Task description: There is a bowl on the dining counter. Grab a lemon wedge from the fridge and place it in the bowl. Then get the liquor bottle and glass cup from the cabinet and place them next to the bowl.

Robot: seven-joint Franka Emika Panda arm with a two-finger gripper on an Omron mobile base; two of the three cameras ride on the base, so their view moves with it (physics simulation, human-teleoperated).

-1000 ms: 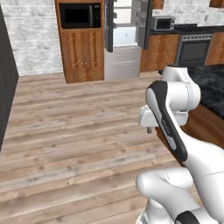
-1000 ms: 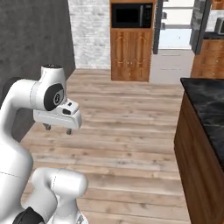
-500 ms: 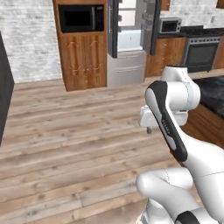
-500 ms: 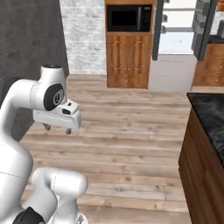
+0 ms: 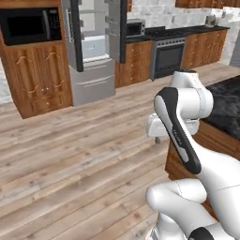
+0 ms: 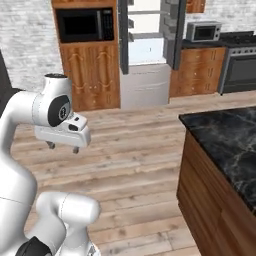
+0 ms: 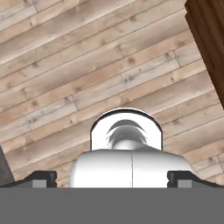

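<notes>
Fridge with doors wide open, dining counter beside the robot, gripper fingers spread apart, holding nothing, over wood floor

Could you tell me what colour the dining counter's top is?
Glossy black marble with thin white veins, clearest in the right base view.

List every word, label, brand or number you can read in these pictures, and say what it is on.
None can be read.
Fridge: doors open, no lettering visible on them or inside.
Microwave: no visible brand or digits.
Small oven on the worktop: any panel marks are too small and blurred to read.
Dining counter and gripper: no markings.
</notes>
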